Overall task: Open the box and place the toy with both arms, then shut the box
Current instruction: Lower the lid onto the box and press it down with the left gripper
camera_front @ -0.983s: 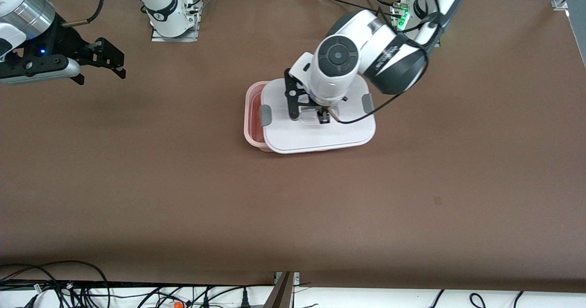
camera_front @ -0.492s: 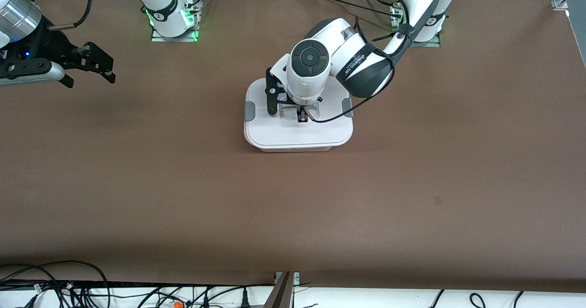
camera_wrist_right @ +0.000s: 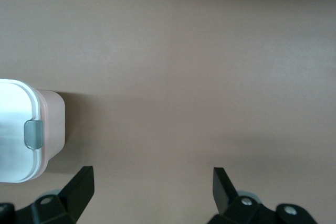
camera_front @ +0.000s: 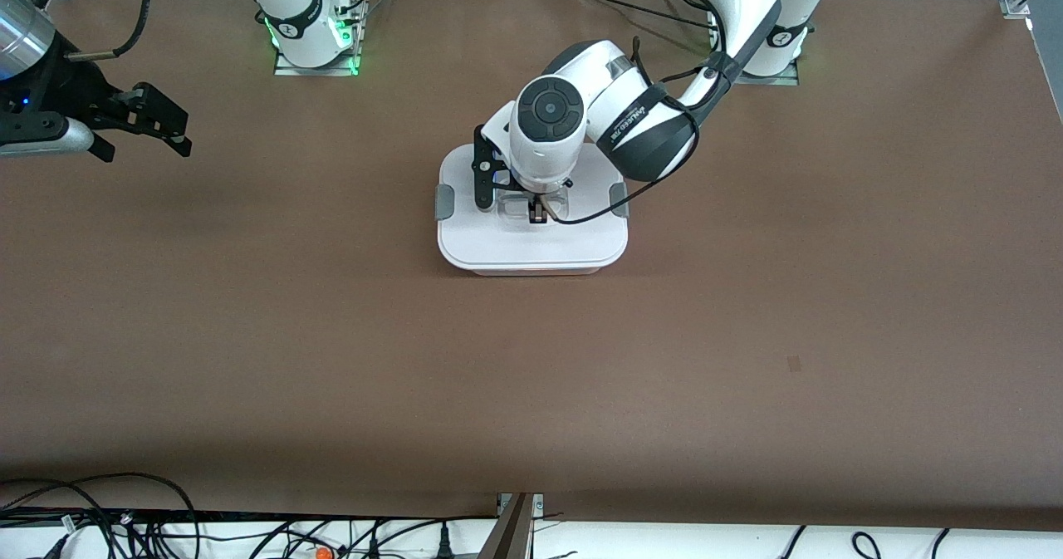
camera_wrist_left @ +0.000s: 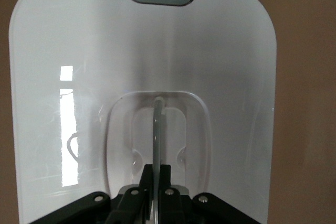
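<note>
Left gripper (camera_front: 536, 215) fingers pinched tight on the clear handle (camera_wrist_left: 156, 129) of the white lid (camera_front: 531, 243), which sits flat on the pink box (camera_wrist_right: 52, 124) mid-desk (camera_front: 747, 310). Right gripper (camera_front: 145, 123) fingers spread wide, holding nothing, hovering over bare desk at the right arm's end, moving away from the box.

White lid (camera_front: 531, 239), grey clips (camera_front: 445, 203), pink box (camera_wrist_right: 52, 129)

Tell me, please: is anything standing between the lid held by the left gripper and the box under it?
Nothing visible. The left gripper, shut on the lid's handle, holds the lid squarely over the box.
</note>
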{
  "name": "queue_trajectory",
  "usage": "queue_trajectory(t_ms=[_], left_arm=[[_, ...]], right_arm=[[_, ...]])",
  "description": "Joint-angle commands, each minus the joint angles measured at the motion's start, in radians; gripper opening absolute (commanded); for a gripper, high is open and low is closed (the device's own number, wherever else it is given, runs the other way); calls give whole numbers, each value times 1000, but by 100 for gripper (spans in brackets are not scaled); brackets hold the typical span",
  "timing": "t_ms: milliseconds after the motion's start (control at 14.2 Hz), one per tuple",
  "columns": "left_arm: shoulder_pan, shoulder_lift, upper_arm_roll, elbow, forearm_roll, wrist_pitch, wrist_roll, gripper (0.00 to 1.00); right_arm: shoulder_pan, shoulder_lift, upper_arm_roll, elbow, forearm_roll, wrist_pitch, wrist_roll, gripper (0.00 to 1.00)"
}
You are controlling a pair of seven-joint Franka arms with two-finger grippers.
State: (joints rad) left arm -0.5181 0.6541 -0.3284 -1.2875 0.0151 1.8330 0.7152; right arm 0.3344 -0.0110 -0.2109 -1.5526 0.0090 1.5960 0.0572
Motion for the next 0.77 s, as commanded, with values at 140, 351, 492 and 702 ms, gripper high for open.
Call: queue_trajectory(t_ms=[140,351,492,702], left_arm=[[-20,-4,12,-7,14,11,15,0],[-19,-5,12,-30,14,9,15,0],[-23,-10,12,-42,20,6,17,0],[-28,-13,12,-58,45,8,15,0]], right_arm=[[-9,12,8,22,-11,-4,9,100],[-8,12,-2,25,-10,-2,9,100],[-9,14,-4,42,-11,1,6,100],[-6,14,-2,42,-12,4,6,100]])
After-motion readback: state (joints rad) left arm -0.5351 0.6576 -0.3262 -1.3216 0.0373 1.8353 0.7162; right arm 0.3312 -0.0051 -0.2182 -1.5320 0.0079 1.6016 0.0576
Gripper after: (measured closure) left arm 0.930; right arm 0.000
